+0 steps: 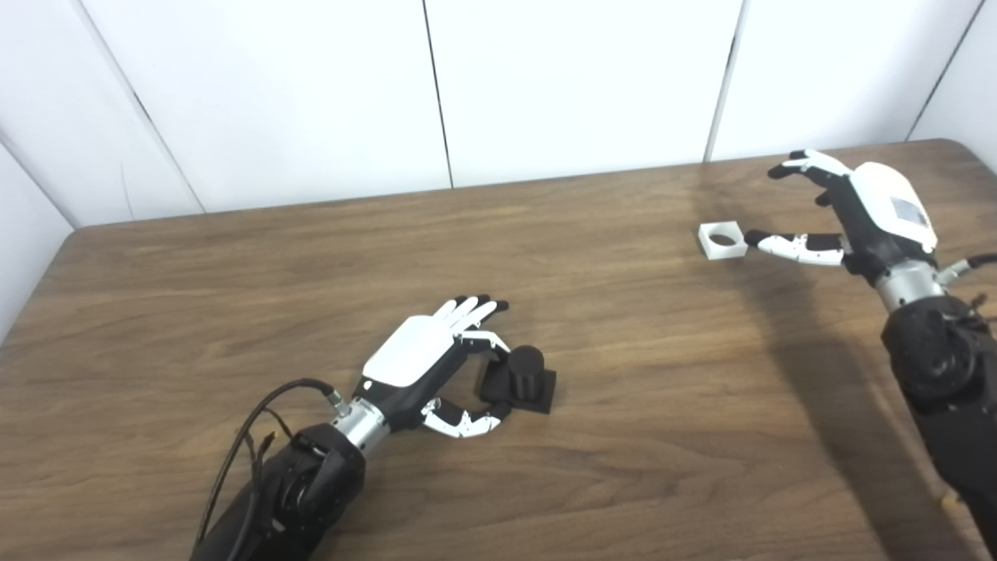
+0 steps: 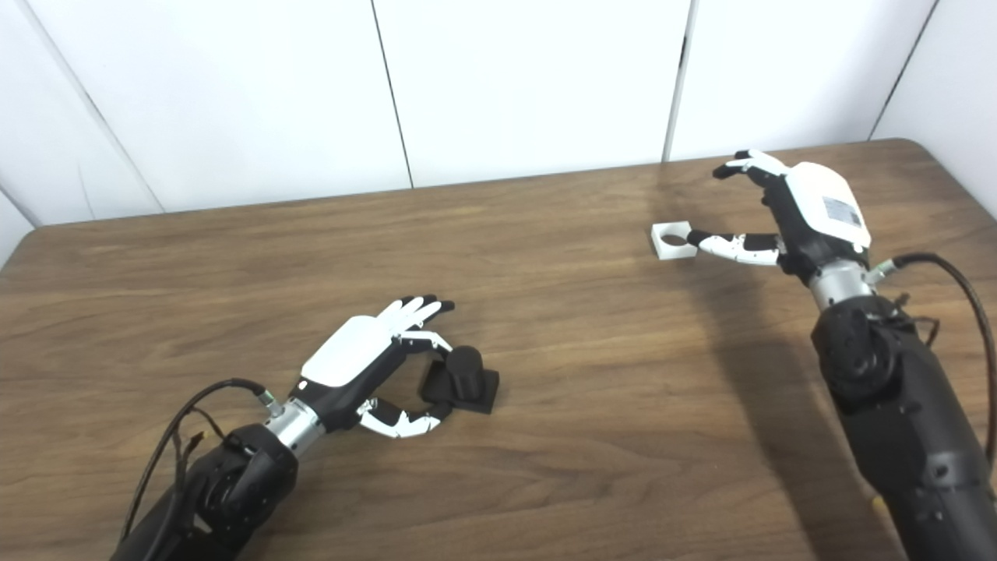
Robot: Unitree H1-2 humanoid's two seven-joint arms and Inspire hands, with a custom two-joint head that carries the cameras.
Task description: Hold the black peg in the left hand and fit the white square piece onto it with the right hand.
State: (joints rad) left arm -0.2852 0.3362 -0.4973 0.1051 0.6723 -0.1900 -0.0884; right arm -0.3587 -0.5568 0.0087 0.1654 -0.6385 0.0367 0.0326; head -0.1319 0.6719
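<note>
The black peg [image 1: 526, 375], a short cylinder on a square base, rests on the wooden table [image 1: 623, 351] near the middle. My left hand [image 1: 424, 366] is open beside it on its left, fingers and thumb curved around the base, thumb tip touching it. The white square piece [image 1: 722, 239] with a round hole lies flat at the far right. My right hand [image 1: 849, 210] is open just right of it, thumb tip at the piece's near right corner, fingers arched above and behind. It also shows in the right eye view [image 2: 787, 214].
White wall panels [image 1: 545, 86] rise behind the table's far edge. The table's right rear corner lies just beyond my right hand. A black cable [image 2: 966, 296] loops off the right wrist.
</note>
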